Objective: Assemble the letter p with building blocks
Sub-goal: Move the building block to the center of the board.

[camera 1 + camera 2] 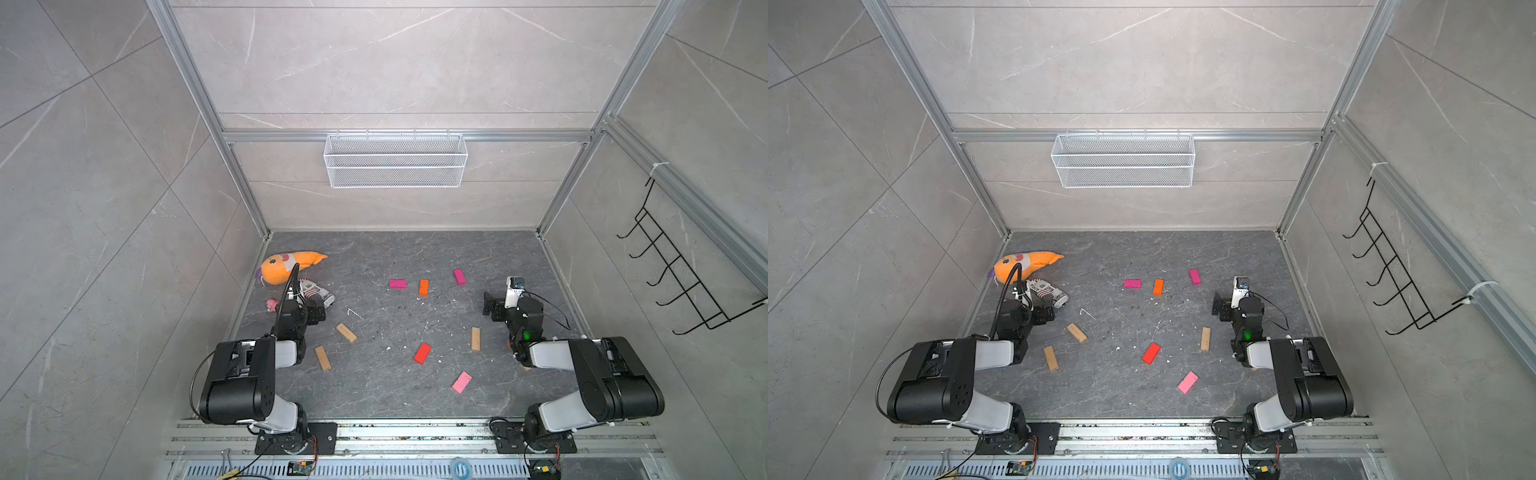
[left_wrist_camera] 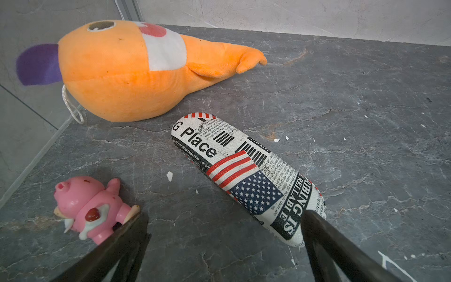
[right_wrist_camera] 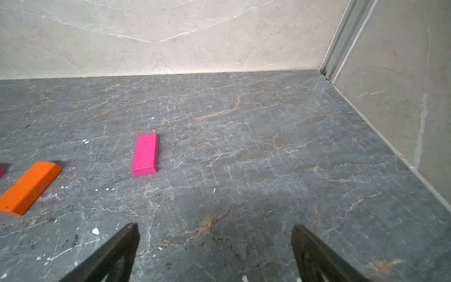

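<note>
Several building blocks lie flat and scattered on the dark stone floor. Towards the back are two magenta blocks (image 1: 398,284) (image 3: 145,155) and an orange one (image 1: 423,287) (image 3: 29,186). Nearer lie three tan blocks (image 1: 346,332) (image 1: 323,358) (image 1: 475,339), a red block (image 1: 422,353) and a light pink block (image 1: 461,382). None touches another, and the letter p is out of view. My left gripper (image 1: 316,309) (image 2: 223,217) hangs open at the left, by the newspaper-print case. My right gripper (image 1: 492,305) (image 3: 214,228) is open at the right, short of the magenta block, holding nothing.
By the left gripper lie an orange plush toy (image 2: 122,73), a small pink toy (image 2: 90,207) and a newspaper-print case (image 2: 244,175). A white mesh basket (image 1: 395,160) hangs on the back wall. A black wire rack (image 1: 685,282) hangs on the right wall.
</note>
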